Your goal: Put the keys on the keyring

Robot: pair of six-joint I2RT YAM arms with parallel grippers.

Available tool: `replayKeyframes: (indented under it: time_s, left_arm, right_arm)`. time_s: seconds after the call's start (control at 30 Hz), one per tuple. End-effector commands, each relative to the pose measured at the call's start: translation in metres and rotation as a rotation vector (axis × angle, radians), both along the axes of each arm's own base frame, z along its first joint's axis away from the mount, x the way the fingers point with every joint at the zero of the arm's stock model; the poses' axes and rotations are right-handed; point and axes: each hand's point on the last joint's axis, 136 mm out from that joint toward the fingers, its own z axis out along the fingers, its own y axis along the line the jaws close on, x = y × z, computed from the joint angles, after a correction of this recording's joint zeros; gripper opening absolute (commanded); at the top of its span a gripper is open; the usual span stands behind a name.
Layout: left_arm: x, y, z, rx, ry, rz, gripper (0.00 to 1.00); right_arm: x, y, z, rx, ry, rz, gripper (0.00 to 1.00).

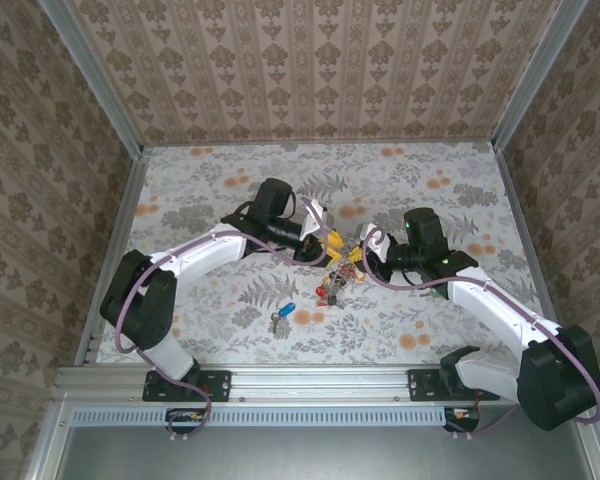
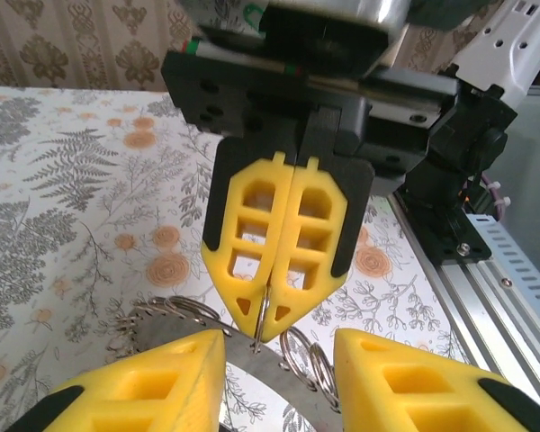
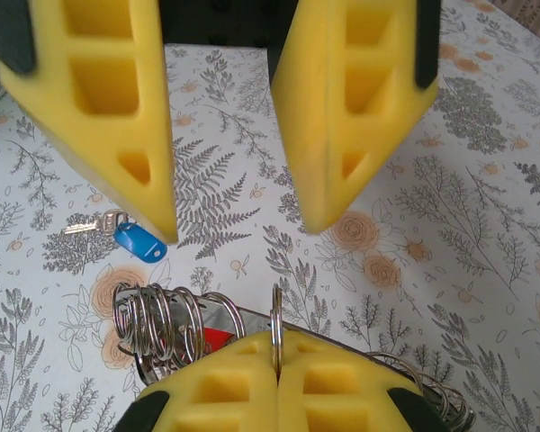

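Note:
The keyring (image 1: 336,282) is a curved metal band (image 2: 268,364) with holes, strung with small split rings (image 3: 157,319) and coloured tags; it sits at mid-table between both arms. My right gripper (image 3: 277,346) is shut on one small split ring (image 3: 275,319) that stands upright on the band, as the left wrist view also shows (image 2: 264,331). My left gripper (image 2: 279,349) faces it from the other side, open, its fingers (image 3: 81,117) spread on either side of that ring and apart from it. A blue-headed key (image 1: 283,313) lies loose on the table (image 3: 135,241).
The flowered tabletop (image 1: 210,180) is walled by patterned panels at the back and both sides. A metal rail (image 1: 310,380) with both arm bases runs along the near edge. The two grippers (image 1: 328,247) (image 1: 358,258) sit tip to tip, very close.

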Motion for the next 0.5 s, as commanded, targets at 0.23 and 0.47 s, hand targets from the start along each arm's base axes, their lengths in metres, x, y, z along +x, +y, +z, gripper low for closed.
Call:
replayKeyframes:
  time_s: [0.23,0.47]
  left_arm:
    - [0.0041,-0.0056,0.0009,-0.006,-0.032,-0.045,0.26]
    - [0.0031,-0.0089,-0.0037,0.0,-0.02,-0.07,0.25]
  right_arm:
    - [0.0007,0.0081,0.0179,0.061,-0.042,0.051,0.0]
    - [-0.0011,0.0094,0.02,0.071,-0.038,0.06,0.0]
